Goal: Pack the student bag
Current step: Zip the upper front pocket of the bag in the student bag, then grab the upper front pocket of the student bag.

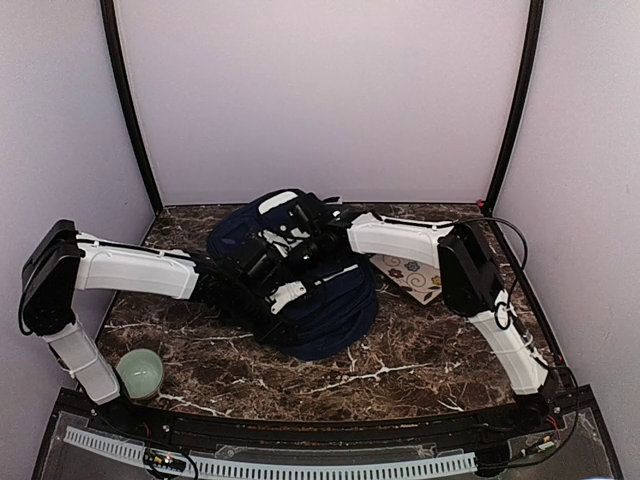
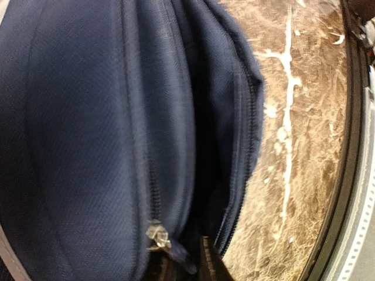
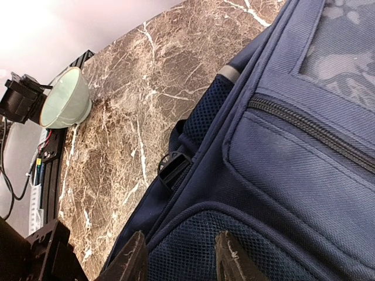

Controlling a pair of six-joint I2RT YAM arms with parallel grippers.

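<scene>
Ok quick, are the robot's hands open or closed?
Left gripper: cannot tell, it barely shows.
Right gripper: open, against the student bag.

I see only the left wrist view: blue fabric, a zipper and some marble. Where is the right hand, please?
Observer: The right hand is over the student bag, with its fingers apart.
Operator: Is something else there?
Observer: Yes, a pale green bowl stands at the near left corner.
Operator: Is anything beside the bag?
Observer: A flowered flat item lies at its right side.
</scene>
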